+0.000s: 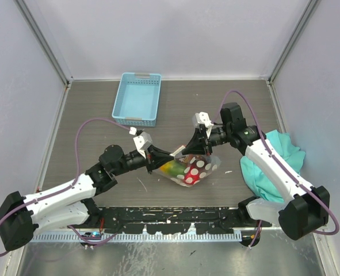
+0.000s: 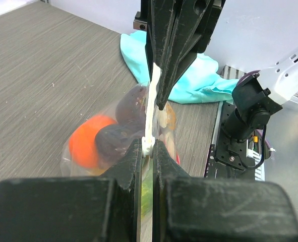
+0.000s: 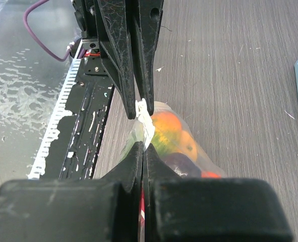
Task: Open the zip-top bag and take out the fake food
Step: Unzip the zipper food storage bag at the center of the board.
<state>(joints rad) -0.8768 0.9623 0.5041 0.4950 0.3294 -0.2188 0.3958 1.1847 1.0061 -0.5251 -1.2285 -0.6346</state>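
Top external view: shows the zip-top bag (image 1: pixel 195 169) near the middle of the counter (image 1: pixel 100 109), just ahead of the arm bases and between the two tools. Shows the left tool (image 1: pixel 177 154) reaching in from the left and the right tool (image 1: pixel 202 150) from the right, each pinched shut on the bag's upper edge, tips near each other. Shows the fake food (image 1: pixel 172 168) bunched inside the bag: green, yellow and red with white dots. Cannot tell whether the bag's bottom rests on the counter. Places a light blue basket (image 1: pixel 136 99) well apart at the far side, and a teal cloth (image 1: pixel 276 158) beneath the right arm.

Left wrist view: looks along the left tool (image 2: pixel 147 148), fingers pressed onto the white zip strip (image 2: pixel 150 121) at the bag's top. Shows the right tool (image 2: pixel 161 103) entering from the top of the picture, gripping the same strip just beyond. Shows an orange piece and two dark purple pieces behind the clear plastic, left of the strip. Puts the teal cloth further back.

Right wrist view: looks along the right tool (image 3: pixel 142 151), clamped on the white strip, with the left tool (image 3: pixel 138 108) opposite, clamped just beside it. Shows the bag sagging right of the strip over the wood-grain counter, holding an orange-green piece, a yellow one and a dark purple one. Catches the basket's corner at the right edge.
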